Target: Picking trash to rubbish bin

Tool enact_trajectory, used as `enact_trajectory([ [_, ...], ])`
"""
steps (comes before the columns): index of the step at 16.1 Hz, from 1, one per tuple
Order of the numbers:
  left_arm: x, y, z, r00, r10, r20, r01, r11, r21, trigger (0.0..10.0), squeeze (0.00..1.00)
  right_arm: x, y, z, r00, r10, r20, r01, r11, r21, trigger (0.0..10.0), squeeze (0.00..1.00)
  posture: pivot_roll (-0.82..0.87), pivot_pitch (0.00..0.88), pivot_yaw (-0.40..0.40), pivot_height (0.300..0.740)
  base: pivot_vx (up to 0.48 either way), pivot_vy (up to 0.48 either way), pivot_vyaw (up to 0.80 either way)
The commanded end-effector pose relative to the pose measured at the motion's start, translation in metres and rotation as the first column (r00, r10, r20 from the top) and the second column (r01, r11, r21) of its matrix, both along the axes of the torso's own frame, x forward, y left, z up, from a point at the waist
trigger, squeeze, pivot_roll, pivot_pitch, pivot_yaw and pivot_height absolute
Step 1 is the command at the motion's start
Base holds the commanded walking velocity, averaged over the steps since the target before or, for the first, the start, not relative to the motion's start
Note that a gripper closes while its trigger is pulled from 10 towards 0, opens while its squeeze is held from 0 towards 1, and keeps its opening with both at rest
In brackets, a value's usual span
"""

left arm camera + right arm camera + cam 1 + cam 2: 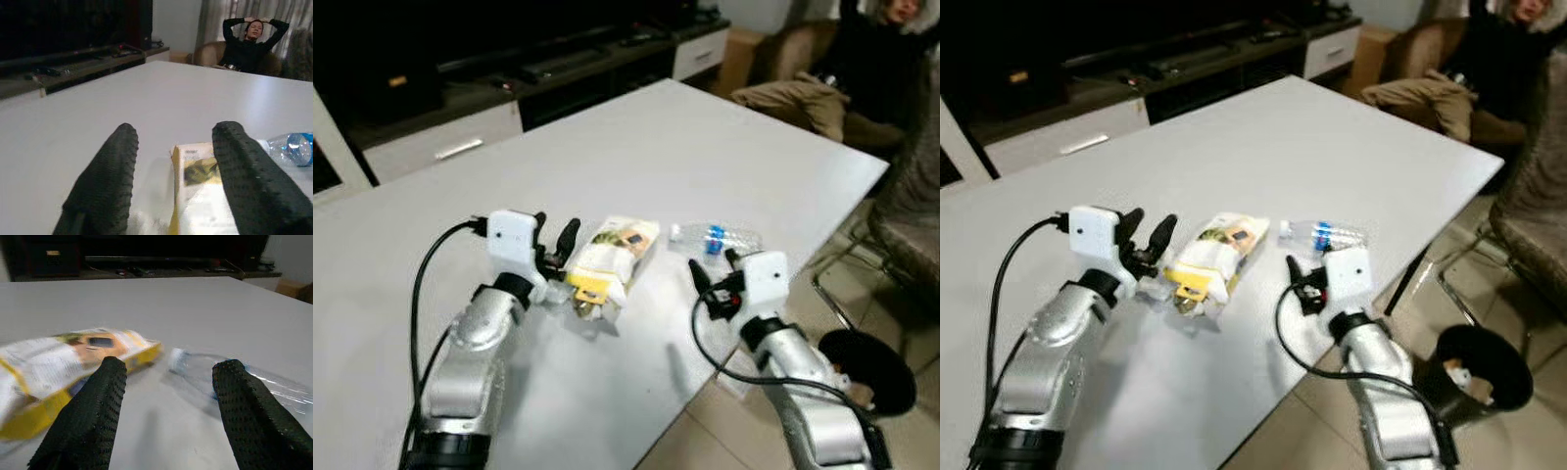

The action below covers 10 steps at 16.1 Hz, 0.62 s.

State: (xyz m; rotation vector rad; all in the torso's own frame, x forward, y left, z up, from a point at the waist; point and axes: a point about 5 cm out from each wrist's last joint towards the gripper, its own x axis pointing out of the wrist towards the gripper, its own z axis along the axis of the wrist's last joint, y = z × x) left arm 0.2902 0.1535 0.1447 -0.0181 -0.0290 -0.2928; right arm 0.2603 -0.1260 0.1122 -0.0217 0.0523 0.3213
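Note:
A white and yellow snack packet (610,257) lies on the white table (656,147) near its front edge. To its right lies a clear plastic bottle (715,238) with a blue label. My left gripper (554,235) is open at the packet's left end, and in the left wrist view the packet (195,171) sits between and just beyond the fingers. My right gripper (713,268) is open just short of the bottle (234,377), with the packet (73,362) off to one side. A black rubbish bin (1484,372) stands on the floor past the table's right corner.
A person (862,78) sits in an armchair beyond the table's far right corner. A chair (911,215) stands at the right edge, near the bin. A low dark TV cabinet (509,88) runs along the back.

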Motion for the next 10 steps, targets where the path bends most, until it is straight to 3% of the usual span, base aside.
enact_trajectory([
  [1,0.0,0.0,0.001,0.999,-0.029,-0.017,0.028,0.999,-0.016,10.0,1.0,0.0,0.0,0.002,1.0,0.0,0.002,0.0,1.0,0.015,10.0,0.0,-0.18,0.0,-0.013,0.74,0.0,0.0,0.0],
  [4,0.019,-0.006,-0.014,0.99,-0.076,-0.122,0.064,0.993,-0.095,10.0,1.0,0.005,-0.005,-0.003,0.999,-0.039,-0.037,0.039,0.999,-0.002,10.0,0.0,-0.18,0.0,-0.007,0.74,0.0,0.0,0.0],
  [6,0.032,-0.008,-0.023,0.981,-0.104,-0.161,0.085,0.989,-0.118,10.0,1.0,0.013,-0.007,-0.007,0.993,-0.078,-0.086,0.082,0.996,0.041,10.0,0.0,-0.19,0.0,0.003,0.74,0.0,0.0,0.0],
  [10,0.057,-0.005,-0.037,0.962,-0.124,-0.242,0.083,0.982,-0.172,10.0,1.0,0.027,0.01,-0.012,0.991,-0.014,-0.132,0.024,0.997,0.074,10.0,0.0,-0.2,0.0,0.01,0.74,0.0,0.0,0.0],
])
